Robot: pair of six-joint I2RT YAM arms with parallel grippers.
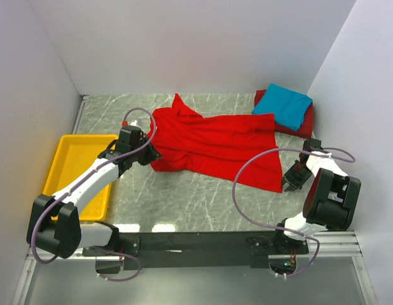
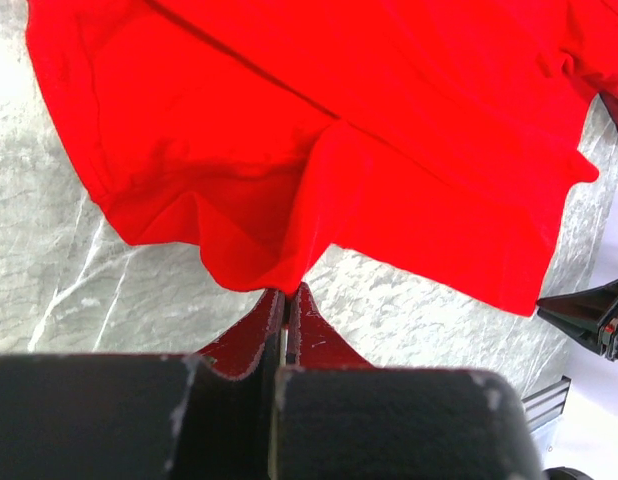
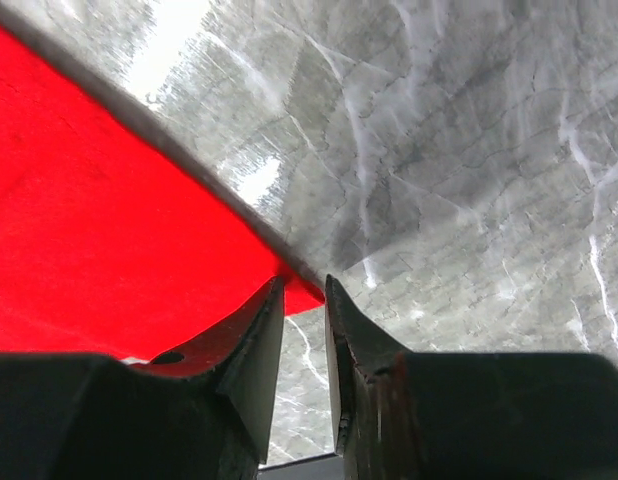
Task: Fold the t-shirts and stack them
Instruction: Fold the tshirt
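Observation:
The bright red t-shirt [image 1: 215, 143] lies spread and rumpled across the middle of the table. My left gripper [image 1: 153, 153] is at its left edge, shut on a pinch of the red cloth [image 2: 289, 160], with the jaws [image 2: 286, 292] pressed together on it. My right gripper [image 1: 289, 183] is at the shirt's near right corner [image 3: 109, 230]. Its jaws [image 3: 305, 285] stand a little apart, with the tip of that corner lying at the fingertips, not clamped. The turquoise-blue t-shirt [image 1: 283, 105] lies folded on the darker red t-shirt [image 1: 304, 124] at the back right.
A yellow plastic tray [image 1: 75, 166] stands at the left, beside my left arm. White walls close the table on the left, back and right. Grey marble tabletop [image 1: 190, 197] shows in front of the shirt. My right gripper's black tip shows in the left wrist view [image 2: 589, 315].

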